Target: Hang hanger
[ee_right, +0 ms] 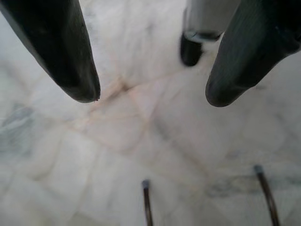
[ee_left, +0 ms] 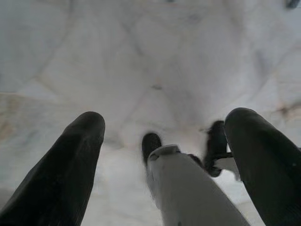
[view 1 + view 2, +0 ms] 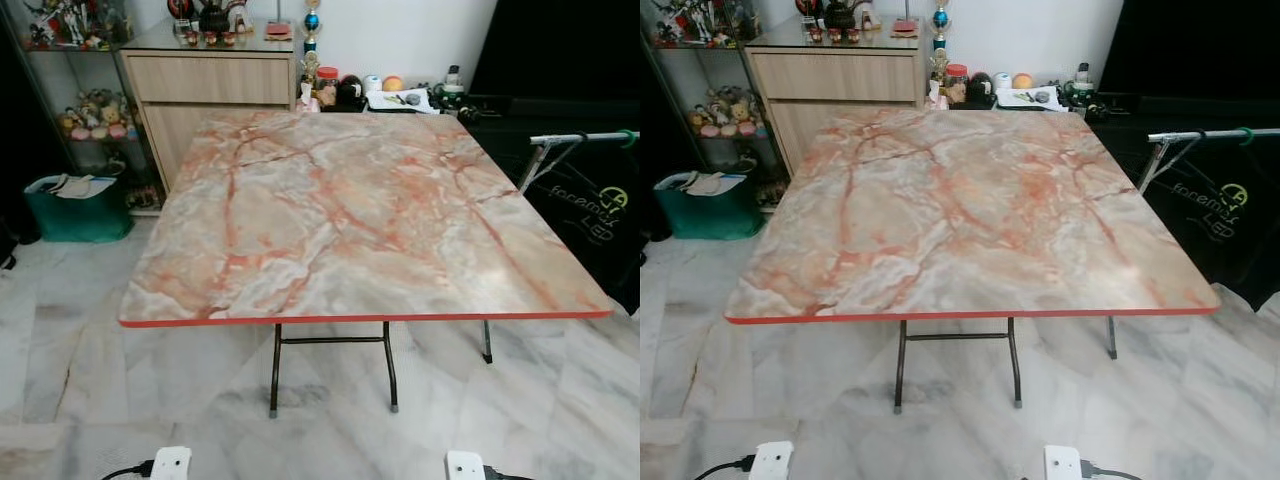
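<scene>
Two pincers hang open over the marble floor (image 1: pixel 141 132): left pincer (image 2: pixel 164 127), right pincer (image 1: pixel 150 94). Right of the desk (image 3: pixel 350 220), a rail (image 3: pixel 580 137) carries a green hanger hook (image 3: pixel 627 138) above black cloth (image 3: pixel 600 215) lettered "LED".

Green hanger hook (image 3: pixel 627 138) — on rail (image 3: pixel 580 137)

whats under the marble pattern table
Under the square pink-veined marble-pattern table stand dark metal folding legs joined by a crossbar, on pale marble floor tiles. The tabletop hides the floor farther back.
</scene>
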{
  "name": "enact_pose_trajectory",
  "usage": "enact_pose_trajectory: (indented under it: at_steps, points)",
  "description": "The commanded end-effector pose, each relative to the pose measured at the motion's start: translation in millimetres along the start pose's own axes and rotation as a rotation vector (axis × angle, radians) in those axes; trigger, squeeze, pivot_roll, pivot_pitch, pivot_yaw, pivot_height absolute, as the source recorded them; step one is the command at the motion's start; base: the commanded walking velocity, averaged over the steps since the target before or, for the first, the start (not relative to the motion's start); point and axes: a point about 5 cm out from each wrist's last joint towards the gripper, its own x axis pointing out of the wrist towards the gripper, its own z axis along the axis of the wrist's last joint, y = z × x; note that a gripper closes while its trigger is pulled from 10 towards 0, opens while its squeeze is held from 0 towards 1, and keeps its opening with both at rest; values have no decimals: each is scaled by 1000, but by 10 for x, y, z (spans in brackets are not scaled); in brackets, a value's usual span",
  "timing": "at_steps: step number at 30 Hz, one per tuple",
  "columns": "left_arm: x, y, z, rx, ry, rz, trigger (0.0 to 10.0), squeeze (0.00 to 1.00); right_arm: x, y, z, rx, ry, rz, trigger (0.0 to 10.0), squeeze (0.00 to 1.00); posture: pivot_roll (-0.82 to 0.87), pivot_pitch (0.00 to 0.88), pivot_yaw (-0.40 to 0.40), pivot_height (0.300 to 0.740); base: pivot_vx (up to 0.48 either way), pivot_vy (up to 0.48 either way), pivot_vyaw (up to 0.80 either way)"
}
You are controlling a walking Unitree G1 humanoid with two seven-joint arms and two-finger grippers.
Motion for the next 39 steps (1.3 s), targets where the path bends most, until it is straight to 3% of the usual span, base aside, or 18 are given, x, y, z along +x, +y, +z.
enact_pose_trajectory:
  at_steps: [1,15,39]
  points:
    - [-215,865,216,11,-65,88,10000,0,-59,321,-288,115,97,149,10000,0,80,48,67,740,0,0,0]
    - [-211,853,214,19,-61,80,10000,0,-78,257,-362,109,104,145,10000,0,78,27,65,740,0,-171,0]
    - [-196,813,239,9,-70,68,10000,0,-81,250,-378,132,106,133,10000,0,104,69,51,740,0,-480,0]
